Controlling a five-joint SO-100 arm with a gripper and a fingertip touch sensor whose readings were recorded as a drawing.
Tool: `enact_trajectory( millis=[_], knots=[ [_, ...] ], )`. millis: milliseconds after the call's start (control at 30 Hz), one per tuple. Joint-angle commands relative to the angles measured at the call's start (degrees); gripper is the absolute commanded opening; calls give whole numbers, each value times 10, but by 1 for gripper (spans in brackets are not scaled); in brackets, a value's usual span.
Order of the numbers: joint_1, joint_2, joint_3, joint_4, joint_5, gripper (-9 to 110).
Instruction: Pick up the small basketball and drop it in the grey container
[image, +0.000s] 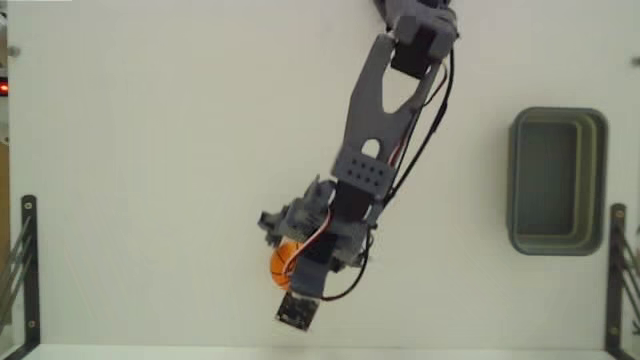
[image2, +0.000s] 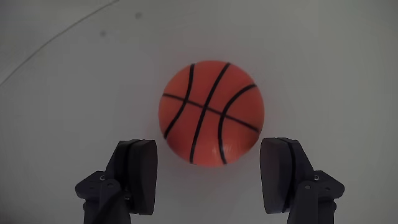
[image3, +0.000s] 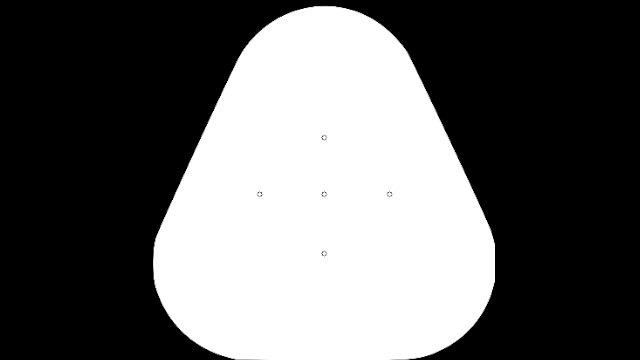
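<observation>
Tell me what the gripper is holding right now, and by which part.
Nothing is held. In the wrist view the gripper is open, one finger on either side of the small basketball with gaps showing, and the ball rests on the white table.

1. The white tabletop (image: 150, 150) filled almost the whole fixed view, plain and unmarked.
2. A black metal bracket (image: 28, 270) stood at the left edge of the fixed view, near the bottom.
3. A second black bracket (image: 615, 275) stood at the right edge.
4. A small red light (image: 3, 88) glowed at the far left edge.
5. In the wrist view a thin curved line (image2: 56, 38) crossed the pale surface at upper left.
</observation>
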Motion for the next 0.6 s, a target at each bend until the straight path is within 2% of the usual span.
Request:
enact_trajectory(
  millis=[0,567],
  knots=[
    [5,2,-58,13,3,110],
    [5,-167,-323,110,3,110]
  ],
)
